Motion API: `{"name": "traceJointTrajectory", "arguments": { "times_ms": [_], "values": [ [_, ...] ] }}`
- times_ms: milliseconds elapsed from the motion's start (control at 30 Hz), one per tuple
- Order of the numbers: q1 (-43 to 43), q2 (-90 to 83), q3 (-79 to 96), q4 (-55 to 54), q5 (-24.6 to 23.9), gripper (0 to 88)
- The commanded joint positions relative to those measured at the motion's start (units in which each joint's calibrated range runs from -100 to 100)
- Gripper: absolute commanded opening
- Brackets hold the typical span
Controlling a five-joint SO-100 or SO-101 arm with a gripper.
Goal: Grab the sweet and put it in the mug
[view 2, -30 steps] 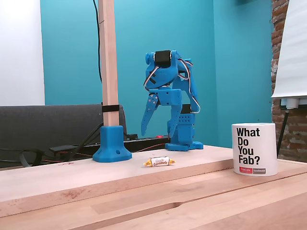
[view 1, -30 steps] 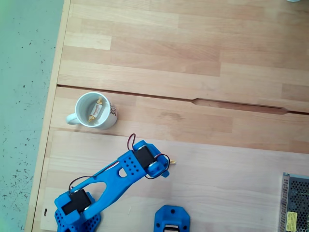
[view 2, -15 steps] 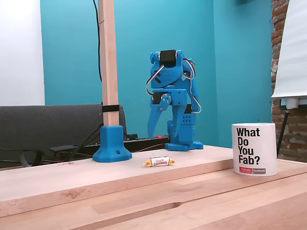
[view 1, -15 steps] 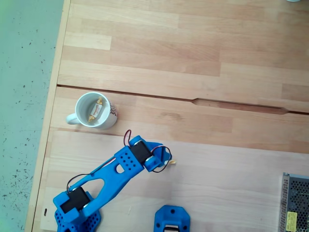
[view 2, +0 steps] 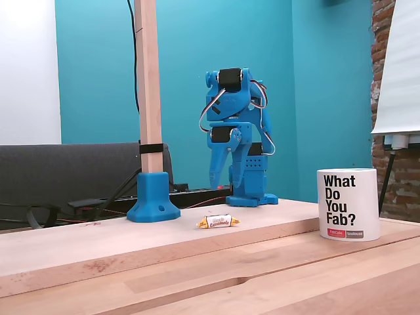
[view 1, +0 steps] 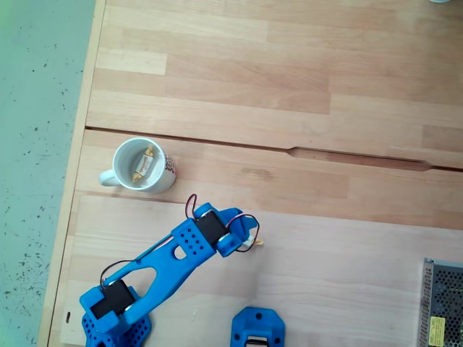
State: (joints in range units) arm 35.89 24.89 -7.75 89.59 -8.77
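Observation:
In an overhead fixed view the white mug (view 1: 118, 165) stands at the left of the table with one sweet (view 1: 145, 163) lying inside it. A second sweet (view 2: 218, 222) lies on the wood in front of the arm; from above only its yellow end (view 1: 257, 242) shows beside the blue wrist (view 1: 217, 231). In the side fixed view the mug (view 2: 348, 205) reads "What Do You Fab?". My gripper (view 2: 214, 186) hangs tip down well out from the arm's base, behind and above the table sweet. Its jaws look partly open with nothing between them.
A wooden post in a blue foot (view 2: 153, 203) stands left of the arm, and the foot (view 1: 257, 329) also shows from above. A metal mesh box (view 1: 443, 303) sits at the right edge. The table's left edge runs just beside the mug.
The gripper has swung down to hang nearly vertical. Mug and both sweets have not moved.

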Motion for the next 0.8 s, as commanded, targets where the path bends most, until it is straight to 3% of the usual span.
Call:
{"name": "traceJointTrajectory", "arguments": {
  "times_ms": [0,433,767],
  "values": [
    [-0.16,-0.45,-0.1,-0.39,2.44,31.4],
    [-0.09,5.23,-1.43,-0.55,14.95,32.4],
    [-0.09,6.61,-2.24,-5.39,17.92,31.4]
  ]
}}
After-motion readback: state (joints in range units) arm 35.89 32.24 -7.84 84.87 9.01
